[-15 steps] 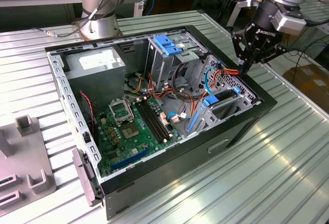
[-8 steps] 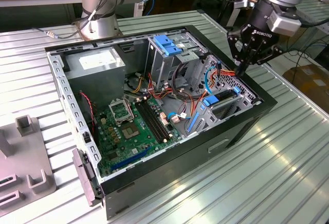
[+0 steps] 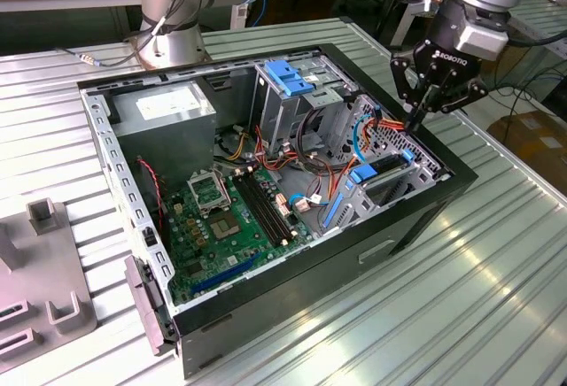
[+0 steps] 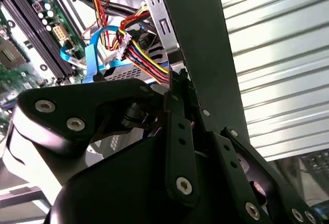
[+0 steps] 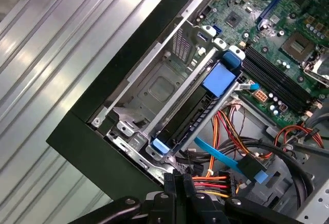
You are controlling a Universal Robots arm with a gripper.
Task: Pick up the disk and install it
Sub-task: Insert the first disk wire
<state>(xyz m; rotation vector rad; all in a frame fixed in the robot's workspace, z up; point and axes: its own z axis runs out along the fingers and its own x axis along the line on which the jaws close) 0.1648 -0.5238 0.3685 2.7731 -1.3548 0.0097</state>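
The disk [image 3: 387, 173] stands on edge in a metal bay at the corner of the open computer case [image 3: 390, 244] on the exterior view's right. Blue carrier tabs show at both of its ends. In the first wrist view the disk [image 5: 187, 117] shows as a dark slim edge between those blue tabs. My gripper [image 3: 415, 122] hangs just above the case's wall beside that bay. It is nearly shut, most likely with something between its fingers. Its fingertips [image 5: 180, 183] are next to a bundle of red, yellow and black wires [image 4: 139, 49].
Inside the case are a green motherboard [image 3: 235, 213], a grey power-supply box [image 3: 168, 107] and a metal drive cage topped by a blue bracket [image 3: 288, 76]. Grey fixtures [image 3: 44, 297] sit on the ribbed metal table [image 3: 478, 297] at the exterior view's left. An arm base [image 3: 173, 23] stands behind.
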